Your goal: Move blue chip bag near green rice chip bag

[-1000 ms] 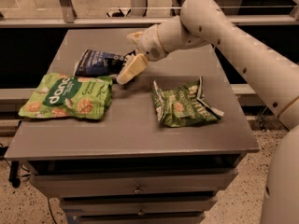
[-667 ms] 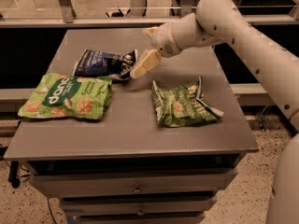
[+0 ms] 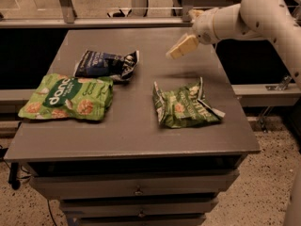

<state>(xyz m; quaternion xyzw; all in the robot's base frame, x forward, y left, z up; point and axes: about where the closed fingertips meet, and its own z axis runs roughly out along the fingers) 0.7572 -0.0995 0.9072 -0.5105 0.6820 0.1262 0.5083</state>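
While the tool (image 3: pixel 182 47) hangs in the air over the back right part of the bench (image 3: pixel 136 140), it carries nothing, and whether it is spread or closed I cannot tell from this angle: it reads as one cream wedge pointing down and left. The white arm (image 3: pixel 244 13) reaches in from the right behind it.

Nothing lies between the tool and the blue chip bag (image 3: pixel 104 63); bare grey benchtop separates them. A darker green wrinkly bag (image 3: pixel 184 105) sits on the right half, below the tool and well apart from the other two bags. Drawers (image 3: pixel 136 190) run under the bench's front edge.

The blue chip bag lies flat at the back left, long axis roughly left to right, its crumpled pale-marked end pointing right toward the tool. It is dark navy foil, creased and shiny. Just in front of it lies the green rice chip bag (image 3: pixel 66 97), large, flat and smooth, light green with a dark label, white lettering and round tan cakes. It runs left to right too, tipped slightly down to the left. The blue bag's near edge meets the rice bag's far right corner; touching or merely beside it, I cannot say.
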